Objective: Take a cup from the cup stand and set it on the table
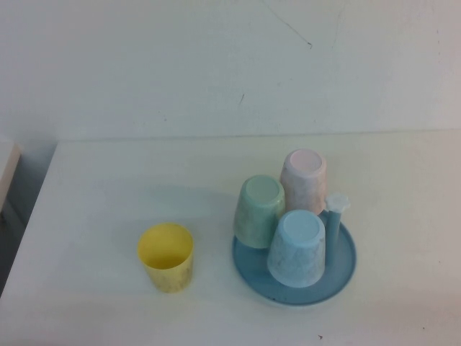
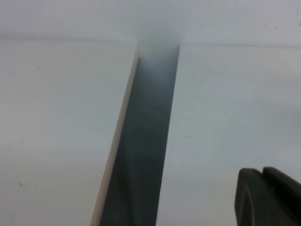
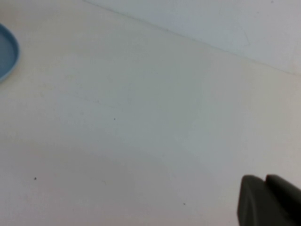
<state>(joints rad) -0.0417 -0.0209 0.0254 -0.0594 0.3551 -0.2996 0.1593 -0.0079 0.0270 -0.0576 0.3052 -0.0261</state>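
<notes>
The left gripper is shut tight with nothing in it, over by the gap at the table's left edge. The right gripper is shut and empty too, above bare table right of the stand. The right looks parked out of the way; the left is still moving. The yellow cup stands upright on the white table, mouth up, just left of the blue cup stand. A mint green cup, a light blue cup and a pink cup sit upside down on the pegs, likely to drain. The job looks done.
</notes>
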